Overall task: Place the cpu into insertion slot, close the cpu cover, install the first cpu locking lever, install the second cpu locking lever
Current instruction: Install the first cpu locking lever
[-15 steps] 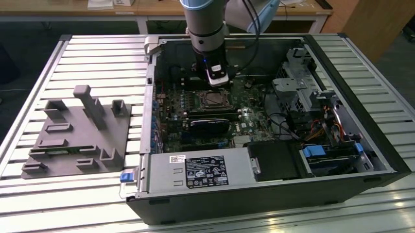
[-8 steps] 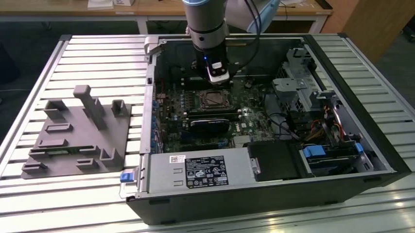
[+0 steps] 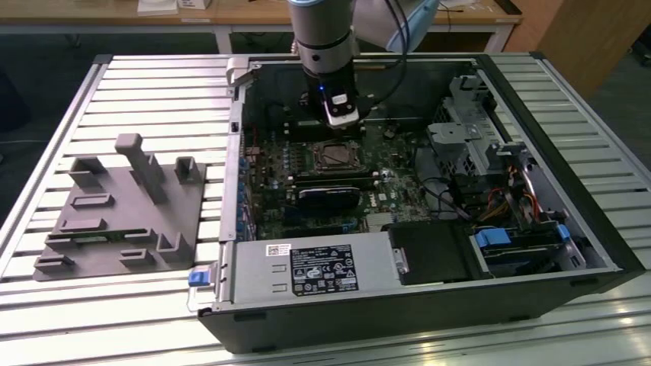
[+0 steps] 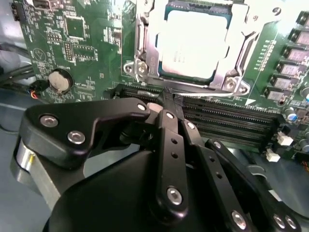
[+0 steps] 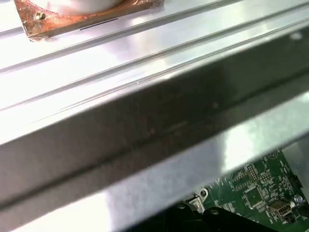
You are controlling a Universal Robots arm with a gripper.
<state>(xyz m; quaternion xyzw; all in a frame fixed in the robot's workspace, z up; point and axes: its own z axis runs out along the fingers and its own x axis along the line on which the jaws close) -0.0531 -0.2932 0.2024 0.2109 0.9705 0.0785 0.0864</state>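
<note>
While seated: one cpu [image 4: 193,43], one cpu cover [image 4: 231,72]

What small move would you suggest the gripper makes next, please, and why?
Probably a short advance of the gripper from over the memory slots toward the socket's near edge. In the second wrist view the cpu already sits in its socket, the cpu cover appears to lie down around it, and the shut fingers hold nothing. Whether either lever is latched cannot be told.

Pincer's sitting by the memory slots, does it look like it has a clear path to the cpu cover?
Probably yes. In the second wrist view the pincer is shut over the memory slots, right beside the cpu cover, which lies over the cpu with nothing between them.
</note>
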